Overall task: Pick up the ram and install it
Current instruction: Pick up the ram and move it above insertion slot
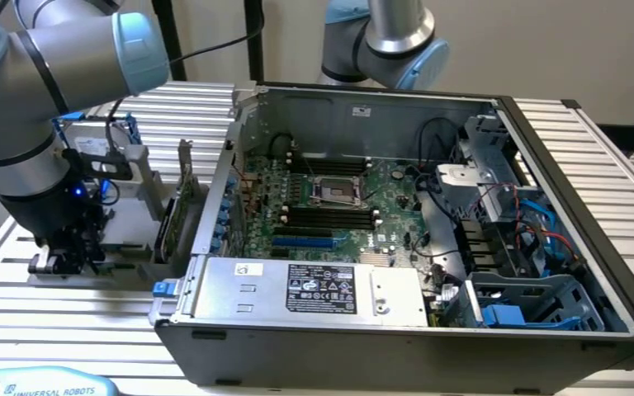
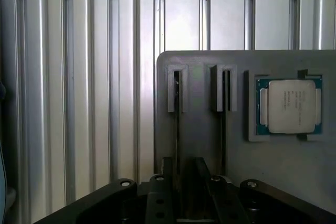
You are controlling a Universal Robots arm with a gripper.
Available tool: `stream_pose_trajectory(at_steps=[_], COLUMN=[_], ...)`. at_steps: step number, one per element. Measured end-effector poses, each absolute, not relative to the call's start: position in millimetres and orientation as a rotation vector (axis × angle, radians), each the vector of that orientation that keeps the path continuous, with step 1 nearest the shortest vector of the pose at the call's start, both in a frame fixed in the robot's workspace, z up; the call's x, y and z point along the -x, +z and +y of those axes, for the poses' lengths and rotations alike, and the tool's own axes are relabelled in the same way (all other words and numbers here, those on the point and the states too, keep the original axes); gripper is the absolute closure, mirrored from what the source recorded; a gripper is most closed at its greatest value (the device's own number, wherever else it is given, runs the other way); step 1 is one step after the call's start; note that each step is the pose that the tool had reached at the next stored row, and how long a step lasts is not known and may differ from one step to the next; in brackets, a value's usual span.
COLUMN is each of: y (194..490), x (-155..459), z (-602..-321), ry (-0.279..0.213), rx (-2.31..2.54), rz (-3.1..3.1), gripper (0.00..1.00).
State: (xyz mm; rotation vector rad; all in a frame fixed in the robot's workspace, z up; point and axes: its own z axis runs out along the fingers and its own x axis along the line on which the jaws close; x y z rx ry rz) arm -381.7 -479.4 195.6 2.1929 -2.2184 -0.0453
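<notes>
On the slatted aluminium table (image 1: pixel 75 322), at nine o'clock of the open computer case (image 1: pixel 405 103) in the exterior view, my gripper (image 1: pixel 63 260) hangs low over a grey holder plate (image 2: pixel 278 166). My jaws are spread apart and grasp nothing. The ram (image 2: pixel 177 108) stands edge-on in one slot of that plate, its near end running in between my fingers (image 2: pixel 167 169) without being clamped. From me, the motherboard (image 1: pixel 339 198) lies at three o'clock, inside the case, with the case's side wall and an upright dark card (image 1: pixel 174 206) in between. A second thin stick (image 2: pixel 224 108) stands in the neighbouring slot, and a processor chip (image 2: pixel 289 106) sits in a pocket beyond it.
</notes>
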Motion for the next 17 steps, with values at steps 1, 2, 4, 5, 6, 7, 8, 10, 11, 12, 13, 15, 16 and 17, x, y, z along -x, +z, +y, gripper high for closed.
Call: stream_pose_trajectory(at_steps=[1,2,4,5,6,7,8,10,11,12,13,15,16,17], y=[195.5,195.2,194.9,194.7,194.5,194.3,194.2,194.1,194.0,194.0,193.9,193.9,193.9,193.9], x=[382.0,382.2,382.4,382.5,382.6,382.6,382.7,382.8,382.8,382.8,382.8,382.8,382.8,382.8], z=[-479.2,-479.0,-478.6,-478.5,-478.3,-478.1,-478.0,-478.0,-477.9,-477.9,-477.9,-477.9,-477.9,-477.9], ry=[-0.045,-0.045,-0.045,-0.045,-0.045,-0.045,-0.045,-0.045,-0.045,-0.045,-0.045,-0.045,-0.045,-0.045], rx=[-2.193,-2.194,-2.195,-2.195,-2.196,-2.196,-2.197,-2.199,-2.199,-2.2,-2.2,-2.2,-2.2,-2.2], rz=[-2.218,-2.218,-2.217,-2.216,-2.216,-2.215,-2.214,-2.212,-2.212,-2.211,-2.211,-2.211,-2.211,-2.211], gripper=[0.69,0.69,0.69,0.69,0.69,0.69,0.69,0.72,0.72,0.79,0.79,0.79,0.81,0.86])
